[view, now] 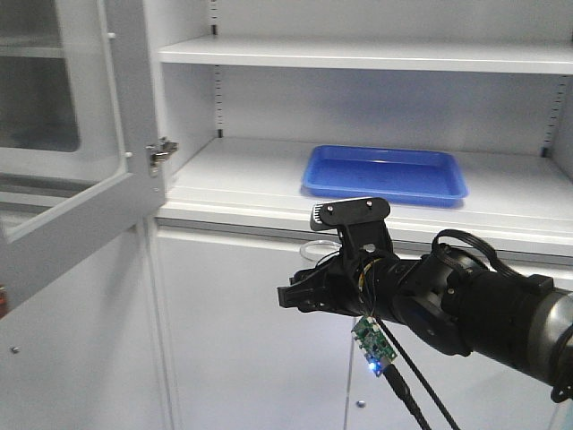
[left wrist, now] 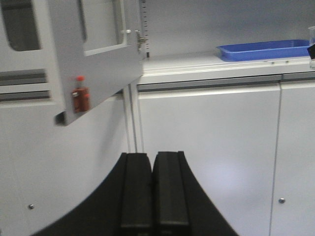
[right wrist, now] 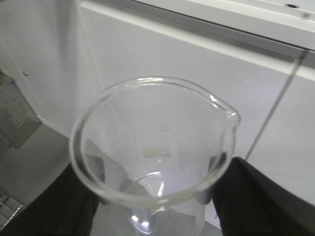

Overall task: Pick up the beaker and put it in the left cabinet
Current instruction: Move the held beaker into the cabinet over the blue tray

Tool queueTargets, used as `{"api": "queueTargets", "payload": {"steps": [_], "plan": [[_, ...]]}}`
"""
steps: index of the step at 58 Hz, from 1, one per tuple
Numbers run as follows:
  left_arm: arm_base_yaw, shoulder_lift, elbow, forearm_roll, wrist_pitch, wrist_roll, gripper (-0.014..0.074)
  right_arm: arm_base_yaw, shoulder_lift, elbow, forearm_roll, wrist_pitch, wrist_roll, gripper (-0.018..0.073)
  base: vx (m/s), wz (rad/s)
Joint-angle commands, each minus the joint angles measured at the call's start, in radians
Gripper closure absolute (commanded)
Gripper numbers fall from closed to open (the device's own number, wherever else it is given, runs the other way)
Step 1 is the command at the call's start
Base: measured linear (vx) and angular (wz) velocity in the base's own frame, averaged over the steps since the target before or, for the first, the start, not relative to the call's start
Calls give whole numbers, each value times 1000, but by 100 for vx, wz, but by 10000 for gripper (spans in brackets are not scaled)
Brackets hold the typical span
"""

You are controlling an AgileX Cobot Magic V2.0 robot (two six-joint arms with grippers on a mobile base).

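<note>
My right hand (view: 303, 294) clamped on beaker (right wrist: 155, 147), centre frame, below shelf (view: 242, 175) of left cabinet (view: 192, 107). Left hand (left wrist: 152, 191) pressed together. Risk: lifting too close, rim clips shelf edge, glass slips

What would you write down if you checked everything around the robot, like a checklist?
Surface: left cabinet shelf holds a blue tray.
Job's things: beaker is held outside the cabinet, in front of the lower doors.
Clutter: a small reddish-brown bottle at the left.
Grippers: right gripper jaws shut on the beaker; left gripper jaws shut, empty.
Cables: black cables hang under the right wrist beside a green circuit board.
Surroundings: glass door open; lower doors closed.
</note>
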Motion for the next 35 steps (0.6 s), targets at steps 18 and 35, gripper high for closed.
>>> {"api": "queueTargets", "payload": {"steps": [18,35], "plan": [[-1,-18,16,-7,-84,-3,595,1,-52,-37,-15,-153,-1,568,8,-30],[-1,-18,16,-7,-84,-3,595,1,-52,-37,-15,-307,-1,568,5,-18]]}}
